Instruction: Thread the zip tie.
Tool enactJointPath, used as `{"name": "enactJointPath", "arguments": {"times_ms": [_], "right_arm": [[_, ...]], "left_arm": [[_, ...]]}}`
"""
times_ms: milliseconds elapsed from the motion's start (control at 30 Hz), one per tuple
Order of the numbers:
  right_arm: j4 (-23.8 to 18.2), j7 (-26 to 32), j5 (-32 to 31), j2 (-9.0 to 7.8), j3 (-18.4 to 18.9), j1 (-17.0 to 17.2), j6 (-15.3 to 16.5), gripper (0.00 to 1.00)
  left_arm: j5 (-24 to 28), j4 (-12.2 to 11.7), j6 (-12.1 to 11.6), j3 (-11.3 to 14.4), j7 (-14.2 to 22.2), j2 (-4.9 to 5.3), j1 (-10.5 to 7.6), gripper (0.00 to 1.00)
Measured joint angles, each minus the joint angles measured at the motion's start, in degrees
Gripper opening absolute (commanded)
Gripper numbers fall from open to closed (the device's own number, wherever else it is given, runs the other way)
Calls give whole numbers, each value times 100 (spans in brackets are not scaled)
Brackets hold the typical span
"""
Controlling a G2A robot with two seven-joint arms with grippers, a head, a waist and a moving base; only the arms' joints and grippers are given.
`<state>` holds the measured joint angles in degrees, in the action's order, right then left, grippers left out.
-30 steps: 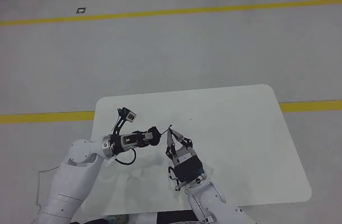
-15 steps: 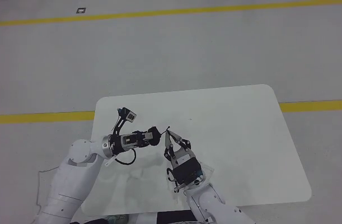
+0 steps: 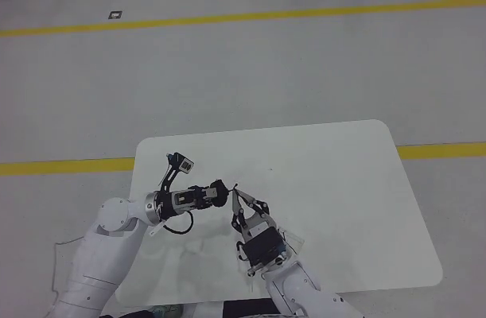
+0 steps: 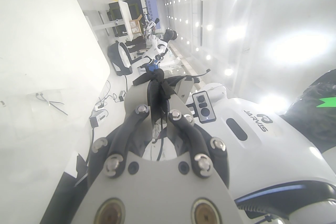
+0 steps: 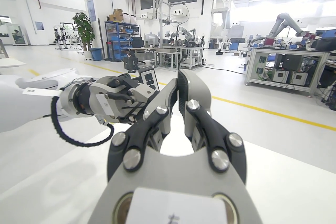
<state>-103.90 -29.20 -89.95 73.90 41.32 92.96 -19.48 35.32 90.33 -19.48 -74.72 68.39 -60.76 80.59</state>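
Where the two arms meet above the left part of the surface (image 3: 346,159), the zip tie (image 3: 235,188) shows as a thin black sliver sticking out of the tip of the right hand (image 3: 238,195). It is held up off the white top rather than lying on it. That right hand has its two fingers pressed flat together with the tie nipped between them, and it points from the near edge up towards the far-left corner. Its tip sits just beside the tip of the left hand (image 3: 219,191), which comes in level from the left edge and points across at it. The sliver of tie lies between the two tips.

Seen from the left wrist, the left hand's fingers are drawn together, dark pad against dark pad. Whether any of the tie is caught between them I cannot tell.

Elsewhere on the surface a few loose black strips (image 4: 51,103) lie flat on what looks like a clear wrapper (image 4: 31,104). Beyond the surface, a yellow line (image 3: 60,167) runs across the pale floor.
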Motion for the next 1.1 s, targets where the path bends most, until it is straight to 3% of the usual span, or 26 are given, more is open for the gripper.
{"name": "enactJointPath", "arguments": {"times_ms": [1100], "right_arm": [[133, 98, 0, 59, -141, -76, 0, 0]], "left_arm": [[0, 0, 0, 0, 0, 0, 0, 0]]}}
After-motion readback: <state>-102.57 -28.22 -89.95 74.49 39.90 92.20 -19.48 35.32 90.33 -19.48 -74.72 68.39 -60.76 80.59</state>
